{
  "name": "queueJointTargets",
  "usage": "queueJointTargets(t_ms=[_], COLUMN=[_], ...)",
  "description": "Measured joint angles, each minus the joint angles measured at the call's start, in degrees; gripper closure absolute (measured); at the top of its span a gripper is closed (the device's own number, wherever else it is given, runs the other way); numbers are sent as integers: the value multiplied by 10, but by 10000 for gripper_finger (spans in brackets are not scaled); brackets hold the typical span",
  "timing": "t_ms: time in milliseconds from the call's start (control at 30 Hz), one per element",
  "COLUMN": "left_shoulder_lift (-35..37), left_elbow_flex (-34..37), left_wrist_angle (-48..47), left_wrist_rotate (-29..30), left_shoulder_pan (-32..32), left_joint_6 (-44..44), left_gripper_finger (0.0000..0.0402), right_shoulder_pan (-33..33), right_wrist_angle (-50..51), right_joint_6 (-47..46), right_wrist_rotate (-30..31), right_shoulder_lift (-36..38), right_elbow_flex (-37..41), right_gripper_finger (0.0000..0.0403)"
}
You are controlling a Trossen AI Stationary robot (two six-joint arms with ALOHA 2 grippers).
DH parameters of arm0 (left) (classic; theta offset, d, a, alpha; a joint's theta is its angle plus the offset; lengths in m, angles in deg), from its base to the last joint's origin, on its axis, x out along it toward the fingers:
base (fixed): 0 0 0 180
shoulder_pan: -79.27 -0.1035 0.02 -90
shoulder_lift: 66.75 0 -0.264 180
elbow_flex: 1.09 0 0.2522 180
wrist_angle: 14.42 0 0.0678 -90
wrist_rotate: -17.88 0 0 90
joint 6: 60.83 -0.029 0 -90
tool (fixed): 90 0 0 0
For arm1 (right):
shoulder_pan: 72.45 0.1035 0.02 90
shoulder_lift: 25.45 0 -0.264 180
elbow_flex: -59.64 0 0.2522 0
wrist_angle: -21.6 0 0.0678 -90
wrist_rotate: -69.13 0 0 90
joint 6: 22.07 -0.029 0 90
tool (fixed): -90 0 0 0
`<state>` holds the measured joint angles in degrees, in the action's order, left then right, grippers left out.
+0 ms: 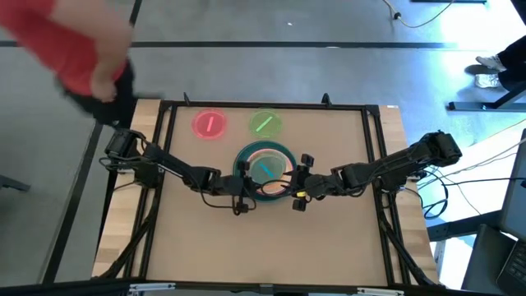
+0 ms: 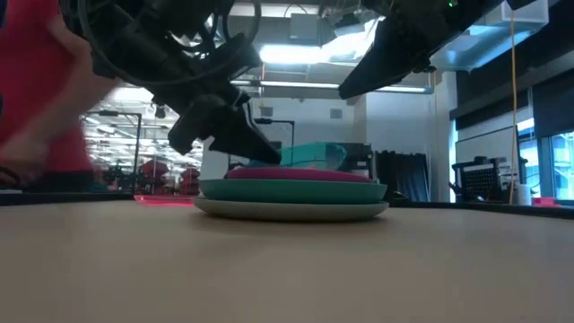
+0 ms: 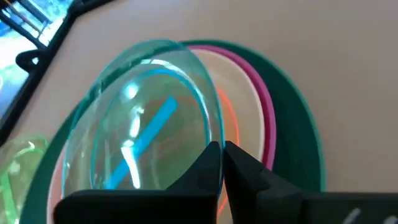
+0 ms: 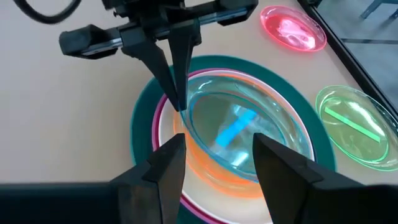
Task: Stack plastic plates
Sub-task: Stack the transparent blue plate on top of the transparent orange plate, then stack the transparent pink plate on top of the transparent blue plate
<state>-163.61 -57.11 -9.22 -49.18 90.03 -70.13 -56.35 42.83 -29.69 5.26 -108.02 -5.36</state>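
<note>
A stack of plates (image 1: 265, 169) sits mid-table: a pale one at the bottom (image 2: 291, 212), then large teal (image 2: 296, 190), pink (image 2: 300, 175), cream (image 4: 186, 194) and small translucent orange (image 4: 208, 169). A small translucent teal plate (image 3: 149, 118) tilts over the stack. My left gripper (image 3: 222, 155) is shut on that plate. My right gripper (image 4: 214, 158) is open, hovering over the stack's right side and touching nothing. A small red plate (image 1: 209, 125) and a small green plate (image 1: 265, 123) lie flat near the far edge. My left gripper pinches the translucent teal plate's rim (image 3: 212, 134) between its two fingertips, on the side toward the table's left. The fingers (image 4: 177, 87) come slanting down from the left. The plate is tilted above the orange plate; whether its far side rests there I cannot tell.
A person in a red sleeve (image 1: 78, 45) leans in past the table's far left corner. A black frame rail (image 1: 271, 105) runs around the tabletop. Bare table (image 1: 263, 247) lies on the near side of the stack.
</note>
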Motion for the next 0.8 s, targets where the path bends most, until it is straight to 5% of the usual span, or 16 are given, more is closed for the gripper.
queueJointTargets(t_ms=[367,533,800], left_shoulder_lift=[21,90,194], left_elbow_flex=[0,0,0], left_wrist_angle=[-12,-96,-267], left_wrist_rotate=[0,12,117], left_shoulder_pan=[1,15,-14], left_joint_6=[34,32,62], left_gripper_finger=[300,294,295], right_shoulder_pan=[0,0,0], right_wrist_angle=[0,0,0], right_joint_6=[0,-1,-11], right_wrist_rotate=[0,-2,-2], right_shoulder_lift=[0,0,0], right_elbow_flex=[0,0,0], right_gripper_finger=[226,226,226])
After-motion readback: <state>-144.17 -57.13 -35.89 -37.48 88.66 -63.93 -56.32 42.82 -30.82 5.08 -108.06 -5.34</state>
